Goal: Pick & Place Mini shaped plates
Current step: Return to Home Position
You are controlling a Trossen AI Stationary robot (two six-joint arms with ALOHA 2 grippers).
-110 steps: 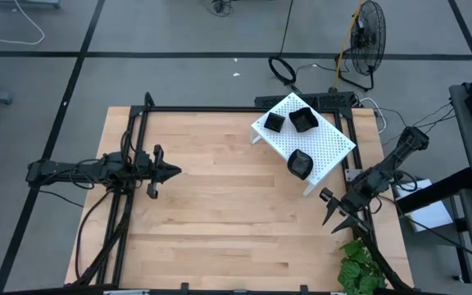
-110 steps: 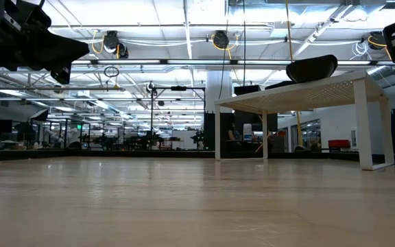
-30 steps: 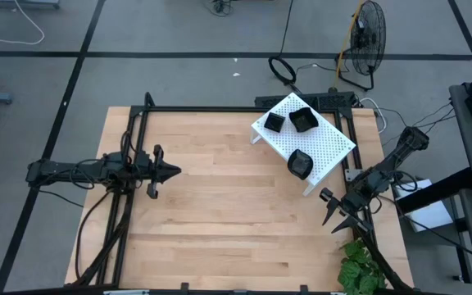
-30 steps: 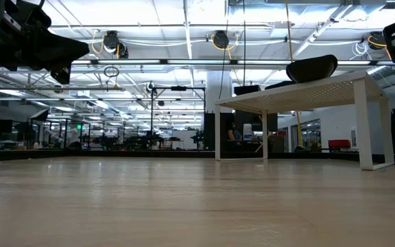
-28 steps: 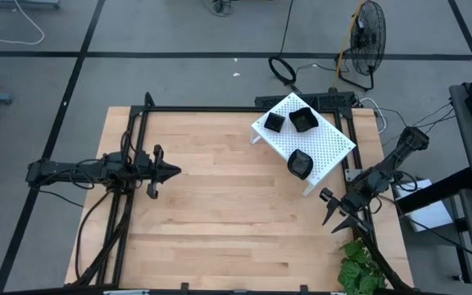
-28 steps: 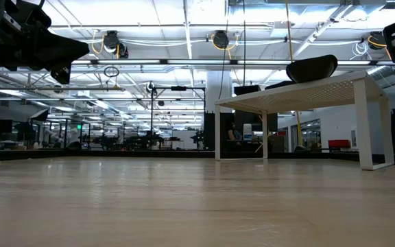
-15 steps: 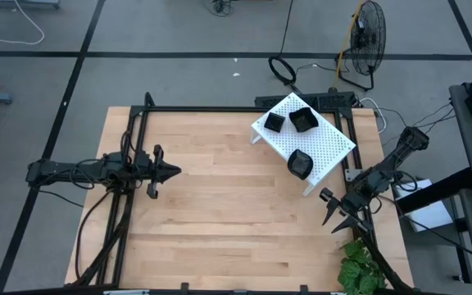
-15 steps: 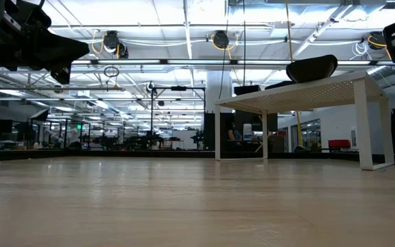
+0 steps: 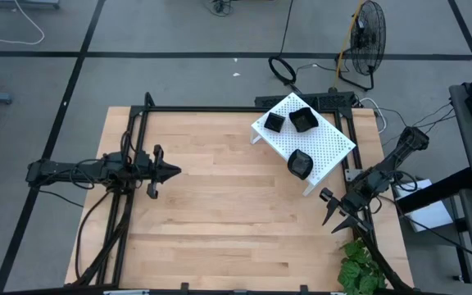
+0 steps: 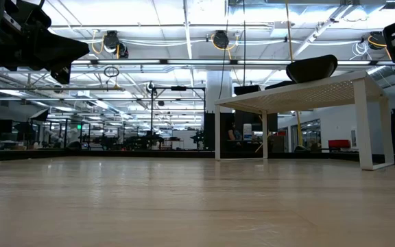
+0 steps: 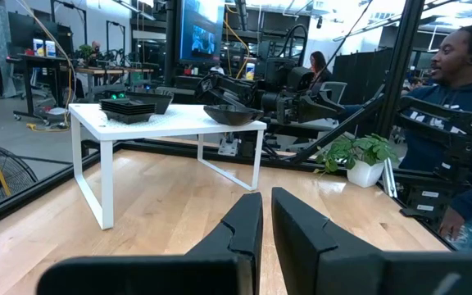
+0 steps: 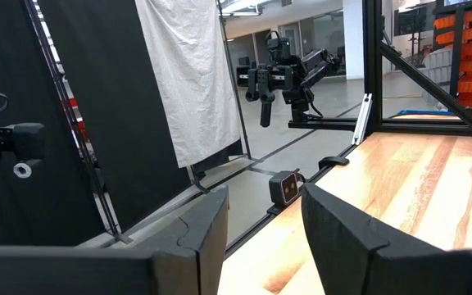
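Observation:
Three glossy black mini plates sit on top of a white perforated rack [image 9: 324, 139] at the table's far right: a small one [image 9: 274, 122], a larger one [image 9: 302, 120] and a rounded one [image 9: 299, 164]. In the left wrist view they show as a flat stack [image 11: 133, 106] and a bowl-like dish [image 11: 232, 113] on the rack [image 11: 88, 164]. My left gripper [image 9: 173, 171] hovers shut over the table's left side, pointing right. My right gripper [image 9: 335, 220] hangs open near the table's right edge, in front of the rack.
The rack stands on legs [image 10: 365, 130] with room beneath. A black frame [image 9: 220, 109] runs along the table's far and left edges. A potted plant [image 9: 357, 270] sits at the near right corner. A person [image 11: 457, 65] sits beyond the table's near side. The middle of the table [image 9: 228, 205] is bare wood.

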